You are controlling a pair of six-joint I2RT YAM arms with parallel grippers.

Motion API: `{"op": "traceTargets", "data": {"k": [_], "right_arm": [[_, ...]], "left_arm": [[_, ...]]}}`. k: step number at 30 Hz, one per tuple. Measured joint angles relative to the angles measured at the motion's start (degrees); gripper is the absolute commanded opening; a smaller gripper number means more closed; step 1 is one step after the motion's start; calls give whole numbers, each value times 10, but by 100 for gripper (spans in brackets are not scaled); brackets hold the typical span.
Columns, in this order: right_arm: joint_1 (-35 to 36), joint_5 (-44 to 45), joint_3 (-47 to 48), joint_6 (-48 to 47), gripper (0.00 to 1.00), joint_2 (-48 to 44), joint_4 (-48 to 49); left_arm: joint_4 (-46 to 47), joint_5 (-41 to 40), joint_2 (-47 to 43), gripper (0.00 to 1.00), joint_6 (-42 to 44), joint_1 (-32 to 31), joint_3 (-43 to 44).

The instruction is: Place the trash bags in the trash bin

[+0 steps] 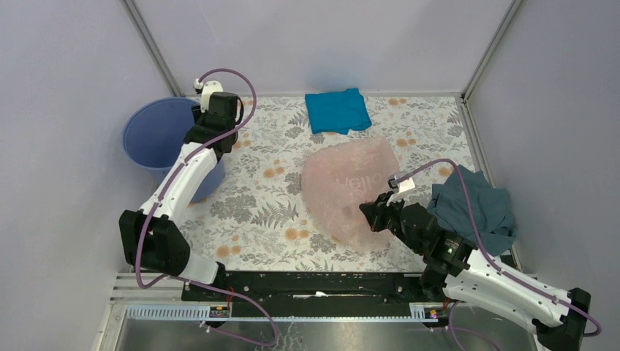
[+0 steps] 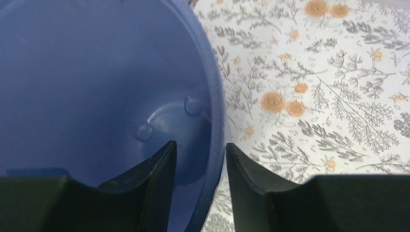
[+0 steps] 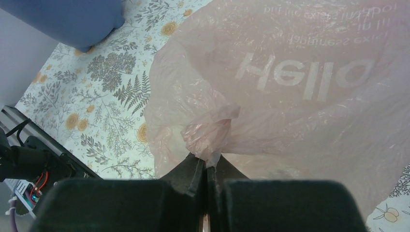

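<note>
Pale grey-lilac walls close in a desk (image 1: 256,212) covered by a white cloth printed with grey ferns and orange flowers. At ten o'clock, hard by the left wall, stands a round, tapered lavender-blue plastic trash bin (image 1: 153,135), upright with its mouth up. The left fingers (image 2: 200,159) hang over its three o'clock rim, partly apart and astride the wall. One is inside and one outside, with a visible gap on the inner side.

A thin, translucent pale-pink plastic trash bag (image 1: 351,186), wrinkled and printed with white lettering, is held up spread over the desk just right of centre, well apart from the bin. The right fingers (image 3: 207,166) are closed tight on a puckered tuft of film at the bag's five o'clock edge.

A folded bright blue cloth (image 1: 336,110) lies at twelve o'clock. A crumpled grey-blue cloth (image 1: 471,205) lies at four o'clock, near the bag.
</note>
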Motion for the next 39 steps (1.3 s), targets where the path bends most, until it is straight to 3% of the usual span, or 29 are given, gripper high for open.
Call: {"op": "traceTargets", "data": {"k": [4,7,16,26,31,39], "right_arm": [[0,-1,0,0,4,10,5],[0,-2,0,0,4,16,5],[0,5,26,0,4,-11,-32],[0,95,234,-50,4,-63,-186],[0,148,335,-81,4,-83,-231],[0,195,409,-107,5,-95,-274]], "left_arm": [[15,5,-12,17,7,0,-2],[19,13,-24,10,7,0,-10],[23,72,-57,4,17,-36,-19],[-19,80,-64,0,28,-247,-13],[-58,127,-87,0,2,-290,-8],[-83,201,-97,0,-64,-386,1]]}}
